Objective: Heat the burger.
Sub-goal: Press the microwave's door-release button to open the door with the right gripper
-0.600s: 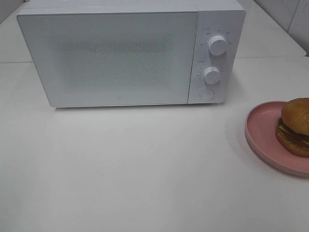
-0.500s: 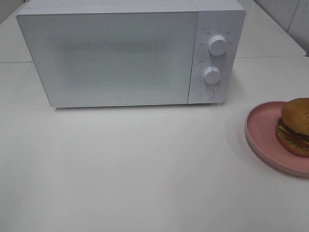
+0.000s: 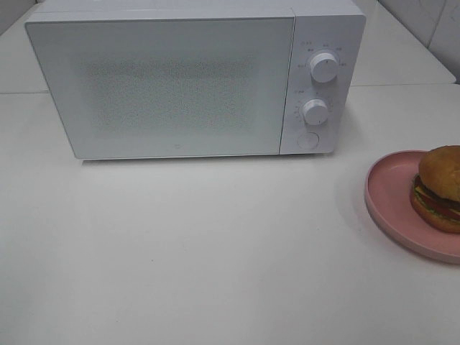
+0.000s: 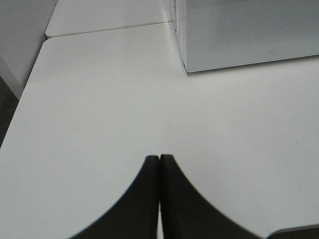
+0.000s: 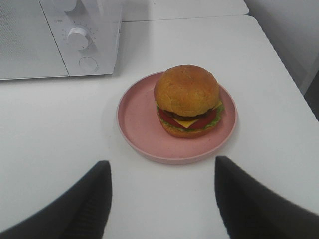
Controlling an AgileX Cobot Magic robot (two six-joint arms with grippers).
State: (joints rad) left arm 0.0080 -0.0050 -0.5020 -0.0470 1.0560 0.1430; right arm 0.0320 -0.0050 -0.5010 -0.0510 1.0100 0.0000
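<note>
The burger (image 3: 440,188) has a golden-brown bun, lettuce, tomato, cheese and a dark patty. It sits on a pink plate (image 3: 392,198) at the right edge of the exterior high view. It also shows in the right wrist view (image 5: 188,100), on the plate (image 5: 139,124). My right gripper (image 5: 162,172) is open, its fingers apart, just short of the plate and empty. My left gripper (image 4: 159,160) is shut and empty, over bare table left of the white microwave (image 4: 249,35). The microwave (image 3: 165,79) stands at the back with its door closed. Neither gripper shows in the exterior high view.
The microwave's control panel has two knobs (image 3: 324,67) and a round button (image 3: 307,141). The white table (image 3: 215,251) runs to an edge on the left in the left wrist view (image 4: 20,99). A second table top (image 3: 402,50) joins behind.
</note>
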